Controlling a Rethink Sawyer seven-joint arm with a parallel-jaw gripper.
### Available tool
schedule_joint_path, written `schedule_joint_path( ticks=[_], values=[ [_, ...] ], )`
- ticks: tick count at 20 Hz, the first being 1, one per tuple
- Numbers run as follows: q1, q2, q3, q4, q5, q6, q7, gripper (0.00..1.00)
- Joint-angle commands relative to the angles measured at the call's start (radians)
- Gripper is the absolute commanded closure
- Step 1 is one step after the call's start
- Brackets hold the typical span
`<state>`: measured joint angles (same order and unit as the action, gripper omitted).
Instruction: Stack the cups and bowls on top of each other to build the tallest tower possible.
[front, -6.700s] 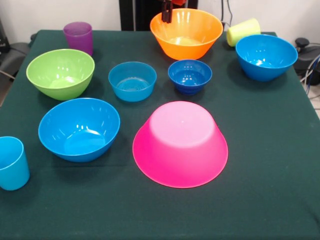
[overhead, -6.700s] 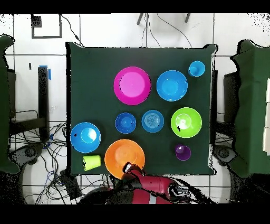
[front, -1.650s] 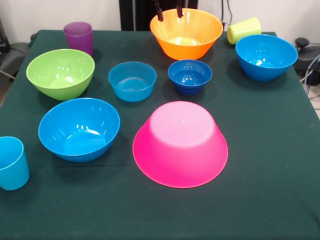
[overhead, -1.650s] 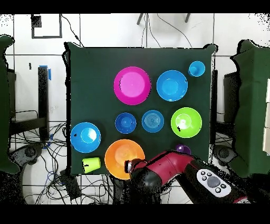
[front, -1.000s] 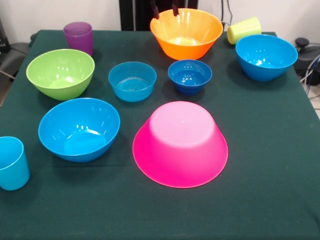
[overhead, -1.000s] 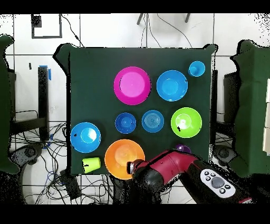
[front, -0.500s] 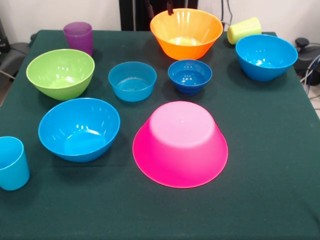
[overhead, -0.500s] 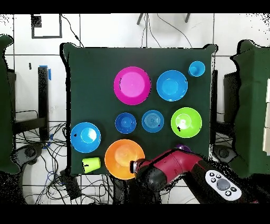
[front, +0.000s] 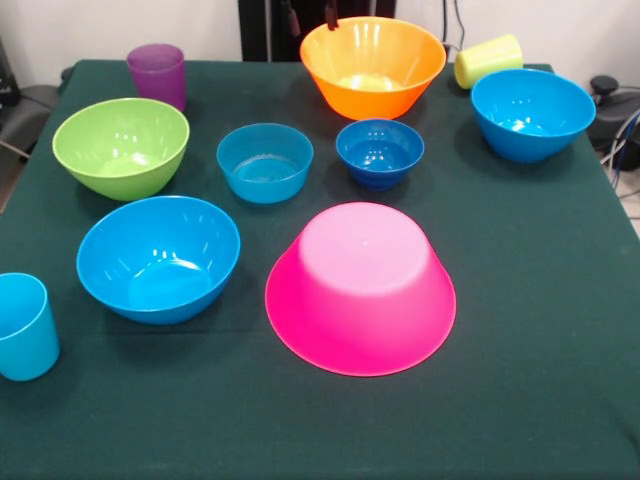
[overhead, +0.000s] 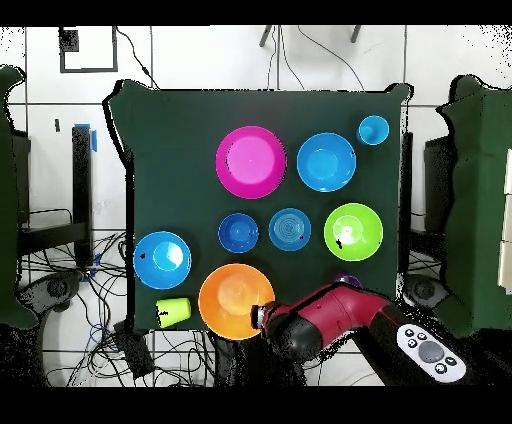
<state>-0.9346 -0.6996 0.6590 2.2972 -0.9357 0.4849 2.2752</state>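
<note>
Nothing is stacked yet: every piece is sitting singly on the dark green tablecloth (front: 540, 300). Two dark fingertips of the gripper (front: 308, 14) are showing at the top edge of the front view, standing spread with a clear gap between them and holding nothing. They are hanging at the picture's left side of the big glossy orange plastic bowl (front: 373, 64), one tip over its inside and the other off toward the purple plastic tumbler (front: 157, 74). From overhead, the red and black arm (overhead: 335, 318) is reaching in beside the same bowl, its tip close against the rim.

So the bowl's wall is lying between the jaws rather than to one side of them; pinching it would likely need the gripper to go down a little and close.

The big pink plastic bowl (front: 360, 288) is resting upside down near the table's middle, a ready base, well apart from the gripper.
</note>
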Motion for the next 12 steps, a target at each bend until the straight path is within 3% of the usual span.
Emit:
schedule_joint_path(
  ticks=[1,12],
  values=[
    [-0.004,0.080,0.069,-0.110,-0.083,0.107,-0.345,0.00],
    [-0.002,0.149,0.043,-0.153,-0.134,0.083,-0.358,0.00]
  ],
)
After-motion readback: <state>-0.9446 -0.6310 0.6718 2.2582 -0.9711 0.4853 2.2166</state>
